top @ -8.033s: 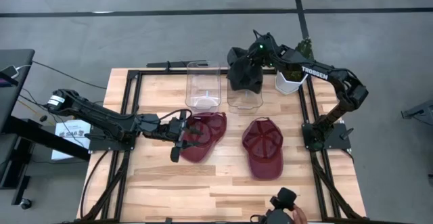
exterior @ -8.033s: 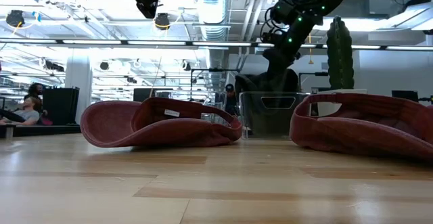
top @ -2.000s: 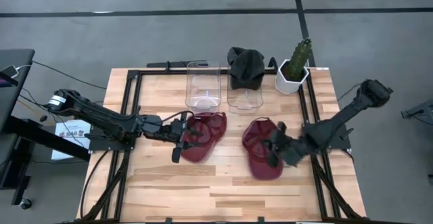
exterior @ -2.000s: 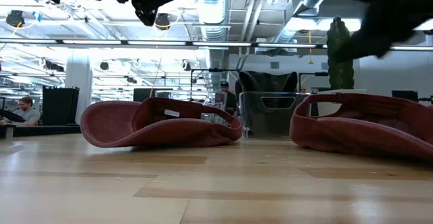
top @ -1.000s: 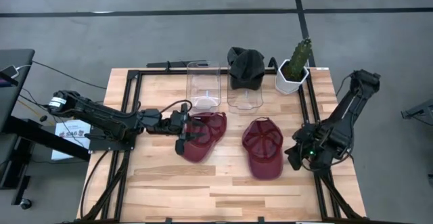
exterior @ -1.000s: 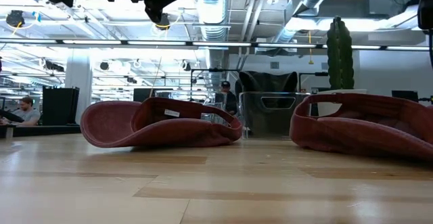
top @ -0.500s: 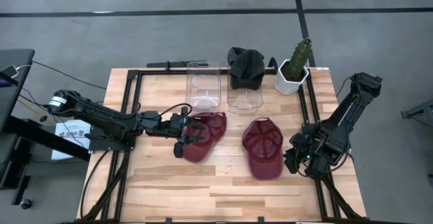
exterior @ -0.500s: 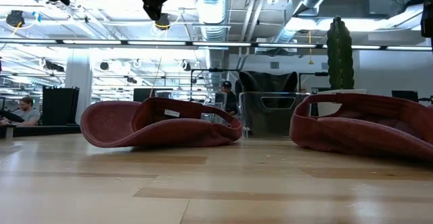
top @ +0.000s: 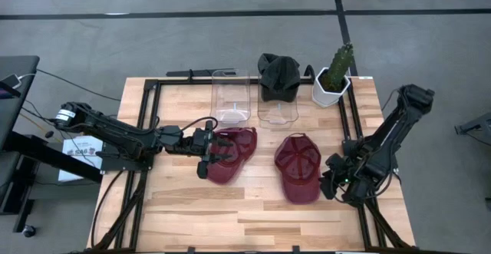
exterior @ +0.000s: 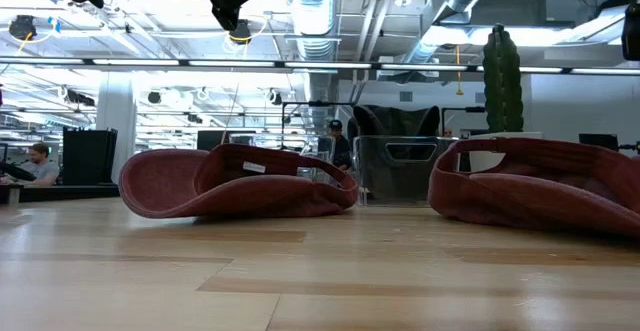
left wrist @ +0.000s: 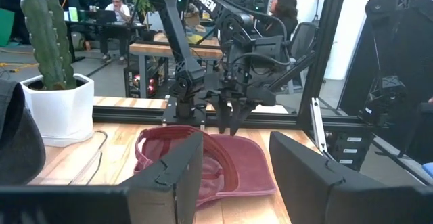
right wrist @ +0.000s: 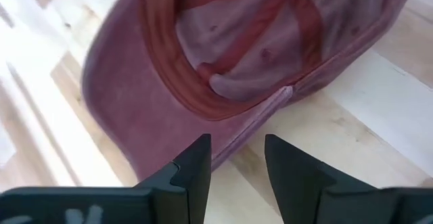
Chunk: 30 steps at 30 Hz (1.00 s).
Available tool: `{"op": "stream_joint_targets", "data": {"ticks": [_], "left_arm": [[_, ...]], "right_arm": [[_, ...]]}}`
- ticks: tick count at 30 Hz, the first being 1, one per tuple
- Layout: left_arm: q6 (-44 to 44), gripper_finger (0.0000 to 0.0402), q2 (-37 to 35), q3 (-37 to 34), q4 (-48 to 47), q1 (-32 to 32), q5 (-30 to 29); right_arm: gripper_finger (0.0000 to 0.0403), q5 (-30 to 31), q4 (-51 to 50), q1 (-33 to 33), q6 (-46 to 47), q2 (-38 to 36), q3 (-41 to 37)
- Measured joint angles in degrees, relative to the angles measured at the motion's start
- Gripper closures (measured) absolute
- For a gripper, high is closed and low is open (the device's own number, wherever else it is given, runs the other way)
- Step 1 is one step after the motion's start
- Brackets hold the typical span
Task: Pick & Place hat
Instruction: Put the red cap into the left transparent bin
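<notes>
From left to right: the left gripper (top: 205, 156), fingers spread, hovers over one upturned maroon cloth cap (top: 230, 152), while the right gripper (top: 327, 183), fingers parted and empty, approaches the second maroon cap (top: 298, 166) lying mid-table, apparently to grasp it.

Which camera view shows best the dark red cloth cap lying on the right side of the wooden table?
The high view: the whole dark red cloth cap shows, upside down, brim included. The right wrist view shows only its inside and brim, close up. The left wrist view shows it far off, and the low view gives only its side profile.
</notes>
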Motion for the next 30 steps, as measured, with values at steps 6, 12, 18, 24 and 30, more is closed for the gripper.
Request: {"op": "stream_joint_targets", "data": {"ticks": [6, 12, 18, 24, 30], "left_arm": [[0.00, 0.0233, 0.00, 0.00, 0.09, 0.00, 0.01], [0.00, 0.0233, 0.00, 0.00, 0.11, 0.00, 0.00], [0.00, 0.0233, 0.00, 0.00, 0.13, 0.00, 0.00], [0.00, 0.0233, 0.00, 0.00, 0.13, 0.00, 0.00], [0.00, 0.0233, 0.00, 0.00, 0.13, 0.00, 0.00]], "right_arm": [[0.0273, -2.06, 0.37, -2.20, -0.10, 2.77, 0.00], [0.0275, -2.17, 3.54, -3.76, -1.96, 5.91, 0.00], [0.0277, -2.11, 9.39, -5.27, -9.01, 9.93, 0.00], [0.0339, -1.42, 10.92, -6.56, -9.36, 14.72, 0.02], [0.0390, 6.32, 15.17, -5.94, -10.27, 17.21, 0.09]]}}
